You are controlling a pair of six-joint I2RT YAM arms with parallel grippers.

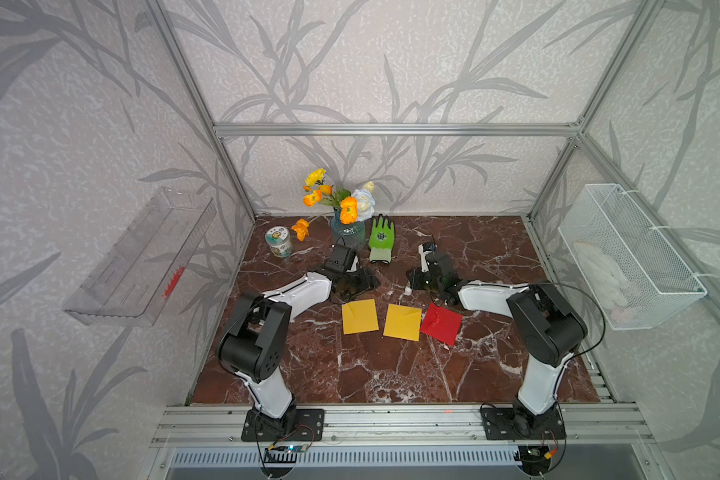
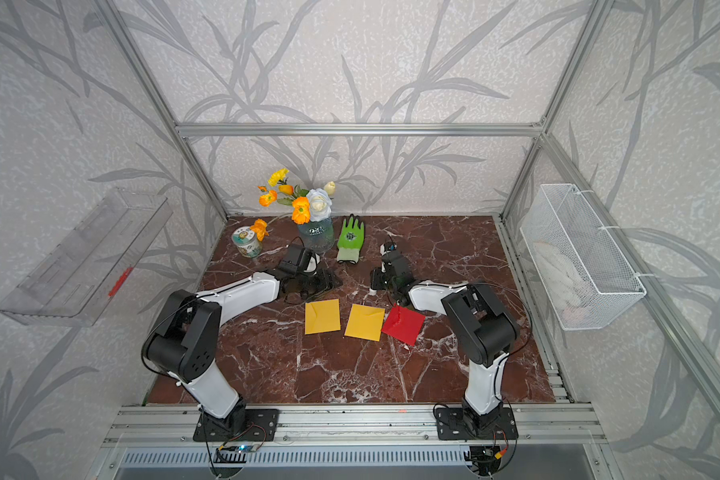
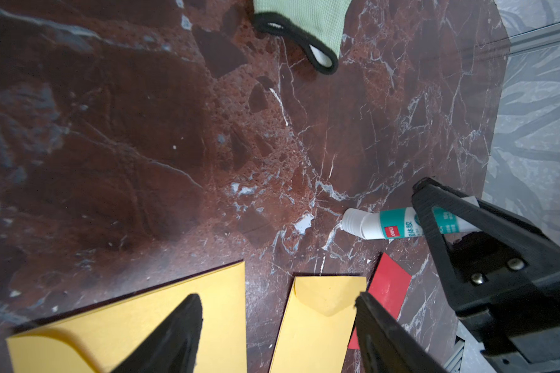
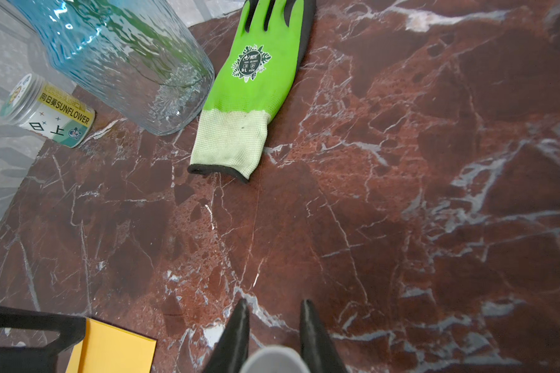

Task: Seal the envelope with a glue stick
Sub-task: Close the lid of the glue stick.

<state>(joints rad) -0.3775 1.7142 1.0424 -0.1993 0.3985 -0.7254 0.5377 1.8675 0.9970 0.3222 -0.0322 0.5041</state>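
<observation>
Three envelopes lie side by side on the marble table: a yellow envelope (image 1: pixel 359 316) on the left, a second yellow envelope (image 1: pixel 402 322) in the middle and a red envelope (image 1: pixel 440 323) on the right. The glue stick (image 3: pixel 398 224), white with a teal label, is held just behind them with its cap (image 1: pixel 408 291) on. My right gripper (image 4: pixel 274 302) is shut on its body, low over the table. My left gripper (image 3: pixel 278 300) hovers open behind the left yellow envelope (image 3: pixel 162 310), with nothing between its fingers.
A green glove (image 1: pixel 381 239) lies behind the grippers, next to a blue glass vase (image 1: pixel 347 232) of flowers and a small labelled jar (image 1: pixel 278 241). A clear tray (image 1: pixel 142 257) hangs on the left wall, a white wire basket (image 1: pixel 628 253) on the right.
</observation>
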